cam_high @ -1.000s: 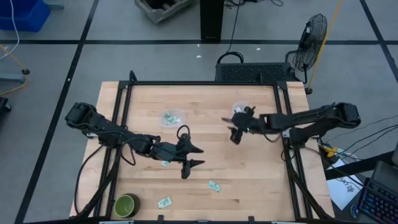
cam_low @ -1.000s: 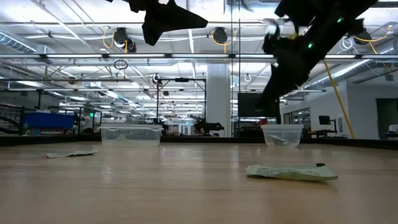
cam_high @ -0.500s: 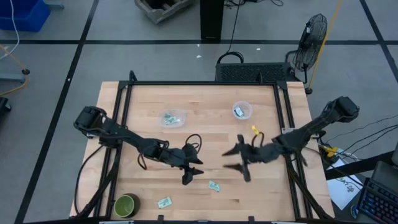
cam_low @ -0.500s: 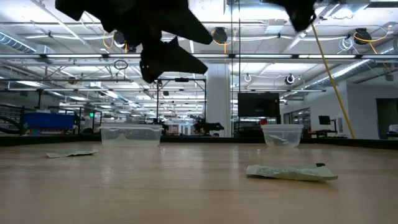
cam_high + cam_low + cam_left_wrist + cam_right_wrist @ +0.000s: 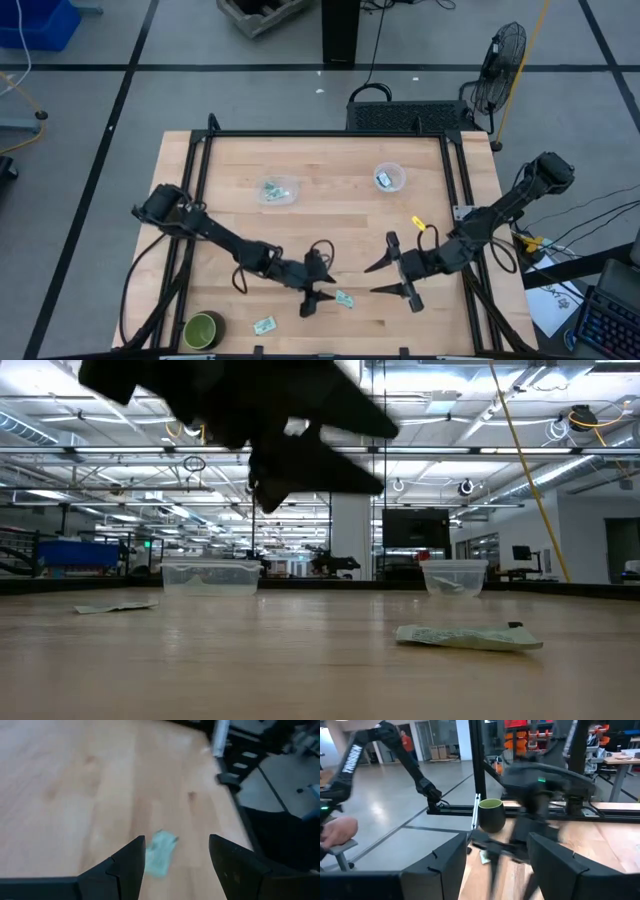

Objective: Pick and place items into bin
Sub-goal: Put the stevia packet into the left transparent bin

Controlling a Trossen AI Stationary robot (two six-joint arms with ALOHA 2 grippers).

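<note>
Your left hand (image 5: 318,297) is open, empty, hovering just beside a packet (image 5: 345,299) near the table's (image 5: 330,220) front edge; the left wrist view shows that packet (image 5: 160,852) between the fingers, flat on the wood. Your right hand (image 5: 396,279) is also open and empty, a bit right of the same packet. Another packet (image 5: 264,324) lies by the bowl (image 5: 202,329) at the front-left corner, more sit in two clear bins (image 5: 277,190) (image 5: 389,178) toward the back.
</note>
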